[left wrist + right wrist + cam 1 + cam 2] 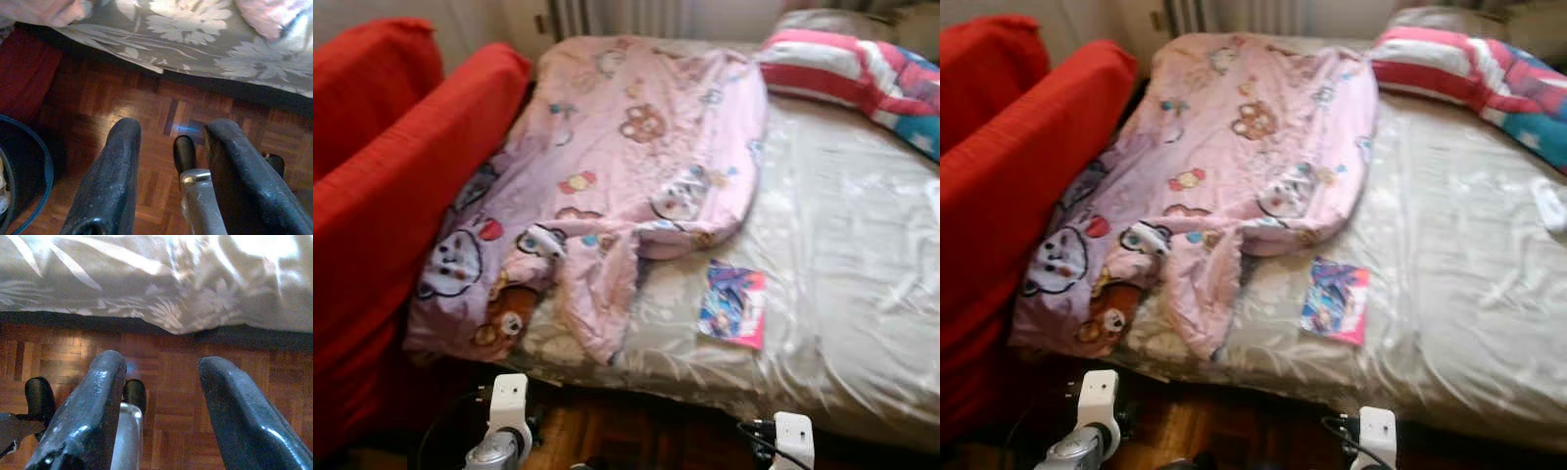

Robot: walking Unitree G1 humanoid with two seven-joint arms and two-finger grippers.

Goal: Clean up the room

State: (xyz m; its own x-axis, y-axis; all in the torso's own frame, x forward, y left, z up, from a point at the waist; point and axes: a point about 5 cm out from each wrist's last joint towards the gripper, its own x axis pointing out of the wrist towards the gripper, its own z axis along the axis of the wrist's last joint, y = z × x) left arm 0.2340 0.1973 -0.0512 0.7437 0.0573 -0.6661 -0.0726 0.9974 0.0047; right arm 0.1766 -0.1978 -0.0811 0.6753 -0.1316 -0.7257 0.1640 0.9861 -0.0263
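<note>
A pink blanket (626, 166) printed with cartoon bears lies crumpled over the left part of the bed (842, 294), one corner hanging off the front edge. A small colourful booklet (734, 304) rests flat on the shiny grey bedspread just right of the blanket. A red-and-white striped pillow (842, 69) sits at the back right. Both arms hang low in front of the bed. My left gripper (168, 147) is open above the wooden floor, nothing between its fingers. My right gripper (161, 382) is open too, also over the floor.
A red sofa (382, 196) stands against the bed's left side. A dark round bin with a blue rim (24, 176) sits on the parquet floor (146, 103) by my left arm. The bedspread's edge (161, 308) overhangs the floor. A radiator (617, 15) stands behind the bed.
</note>
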